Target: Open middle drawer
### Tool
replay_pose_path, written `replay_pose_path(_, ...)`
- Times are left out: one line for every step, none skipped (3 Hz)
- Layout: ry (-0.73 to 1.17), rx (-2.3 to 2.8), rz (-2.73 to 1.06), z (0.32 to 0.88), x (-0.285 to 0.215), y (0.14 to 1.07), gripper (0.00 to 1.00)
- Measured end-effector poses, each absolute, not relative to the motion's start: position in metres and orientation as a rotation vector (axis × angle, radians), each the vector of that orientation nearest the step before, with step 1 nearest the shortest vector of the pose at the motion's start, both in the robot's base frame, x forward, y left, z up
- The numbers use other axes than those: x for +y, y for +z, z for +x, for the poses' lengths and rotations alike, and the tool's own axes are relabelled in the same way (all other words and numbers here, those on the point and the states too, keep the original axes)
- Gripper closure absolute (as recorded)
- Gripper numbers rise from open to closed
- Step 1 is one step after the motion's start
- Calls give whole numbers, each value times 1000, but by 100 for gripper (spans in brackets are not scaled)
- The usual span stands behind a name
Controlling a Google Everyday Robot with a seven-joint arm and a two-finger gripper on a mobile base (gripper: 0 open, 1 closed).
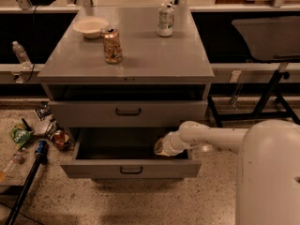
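The middle drawer is a wide, shallow grey drawer with a small black handle. It stands pulled out from the cabinet, and its dark inside shows. Above it, the taller-fronted top drawer sits further back. The lowest drawer is almost wholly hidden under the open one. My gripper is at the end of the white arm that reaches in from the right. It is inside the middle drawer at its right side, just behind the drawer front.
On the cabinet top stand a soda can, a white bowl and a white can. Litter and a dark pole lie on the floor at the left. A black stand is at the right.
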State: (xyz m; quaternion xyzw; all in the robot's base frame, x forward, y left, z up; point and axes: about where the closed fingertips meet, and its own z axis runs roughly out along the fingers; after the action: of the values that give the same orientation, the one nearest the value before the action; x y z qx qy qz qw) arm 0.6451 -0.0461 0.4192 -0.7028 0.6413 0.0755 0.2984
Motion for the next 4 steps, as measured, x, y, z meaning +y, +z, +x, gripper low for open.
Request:
replay_pose_path(251,1730,-1892,645,-41,400,100)
replay_pose_path(286,1749,-1900,640,-37,392,100)
replay_pose_path(365,1785,-1899,624,-31,386,100)
replay_pose_path(439,1818,-1923,603,-29,382,100)
